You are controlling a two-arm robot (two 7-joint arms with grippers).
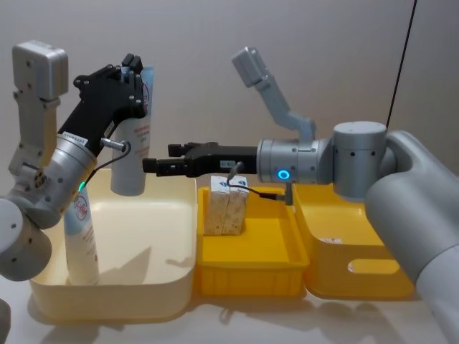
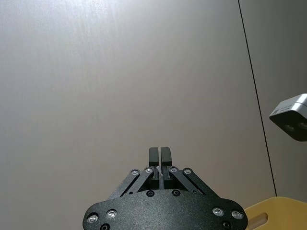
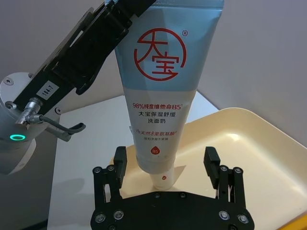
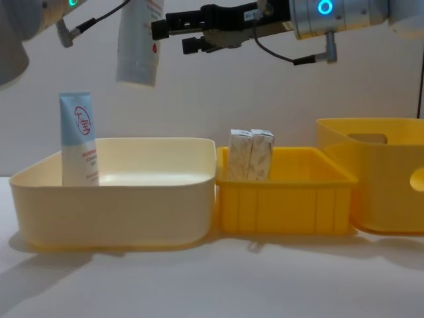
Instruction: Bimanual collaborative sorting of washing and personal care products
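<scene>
cream bin (image 4: 119, 212) sits on the robot's left on the white table (image 4: 199, 285). touching its right side is the small yellow bin (image 4: 285, 205). the big yellow bin (image 4: 387, 192) is just beside that, on the right.

left gripper (image 1: 135, 72) is raised above the cream bin's back edge, jaws clamped on the flat crimped top of the held tube (image 3: 158, 96). this tube is pale blue and white with a red round logo and red print. it hangs cap end down, in the air above the cream bin, touching neither bin nor table.

right gripper (image 1: 161, 158) reaches across from the right, level, over the small yellow bin. its jaws are spread wide. in the right wrist view its fingers (image 3: 211, 165) stand either side of the held tube's cap end with a gap on each side, not touching it.

second tube (image 4: 78, 139), same print, stands upright, cap down, in the cream bin at its left side.

two speckled whitish cartons (image 4: 252, 154) stand upright, touching side by side, in the small yellow bin near its back left.
</scene>
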